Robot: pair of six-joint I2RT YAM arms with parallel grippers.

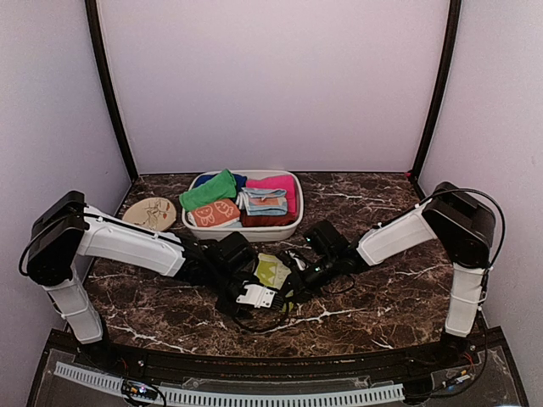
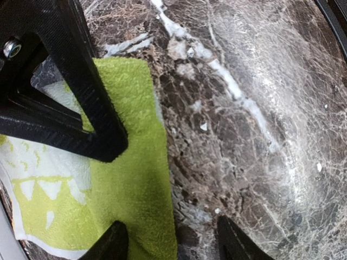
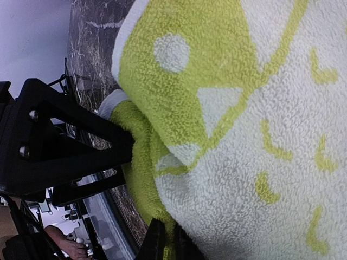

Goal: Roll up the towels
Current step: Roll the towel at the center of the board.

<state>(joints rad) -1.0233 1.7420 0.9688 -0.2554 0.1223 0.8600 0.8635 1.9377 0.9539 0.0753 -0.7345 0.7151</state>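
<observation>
The cream-white towel with yellow-green shapes lies bunched on the marble table between my two grippers. My right gripper is shut on its green edge; in the right wrist view the towel fills the right two thirds of the frame and the fingertips pinch the fold at the bottom. My left gripper stands open astride the towel's green border, one finger over cloth, the other over bare marble. The plain green towel lies in the basket at the back.
A white basket at the back centre holds orange, pink and blue cloths beside the green towel. A round cream disc lies to its left. Black cables trail on the marble near the grippers.
</observation>
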